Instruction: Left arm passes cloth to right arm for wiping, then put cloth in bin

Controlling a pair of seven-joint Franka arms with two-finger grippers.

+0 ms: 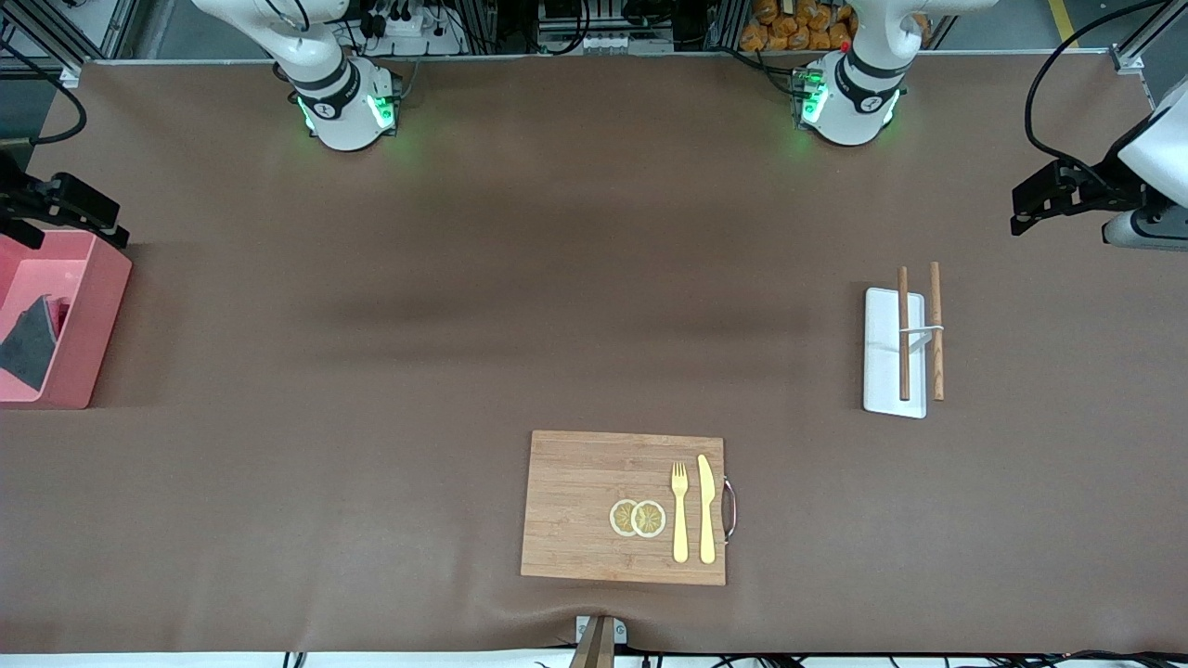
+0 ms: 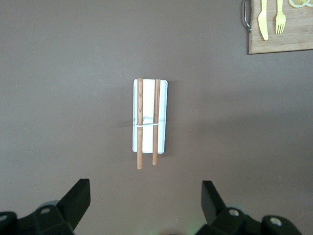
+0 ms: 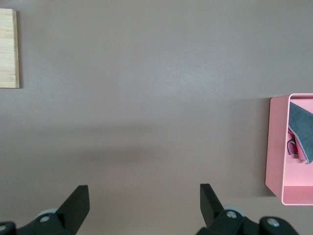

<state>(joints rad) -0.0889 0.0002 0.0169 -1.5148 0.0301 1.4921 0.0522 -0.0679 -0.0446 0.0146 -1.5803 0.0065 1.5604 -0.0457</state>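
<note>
The table point(image 1: 371, 371) is covered in a plain matt brown. The bin point(image 1: 88, 325) is coloured salmon pink throughout, and the cloth point(image 1: 30, 345) in it is seen as charcoal grey, with a crimson-magenta face glimpsed in the right wrist view. The tray point(image 1: 882, 371) is white, and the two sticks point(image 1: 904, 334) on it are a reddish wood brown, joined by a thin white band. The cutting board point(image 1: 585, 501) is shown in pale bamboo tan with a fine striped grain. The fork point(image 1: 679, 510) and knife point(image 1: 707, 508) are pale yellow, and the two round slices point(image 1: 638, 518) are yellow with a segmented citrus pattern. Both grippers' fingers are black.
</note>
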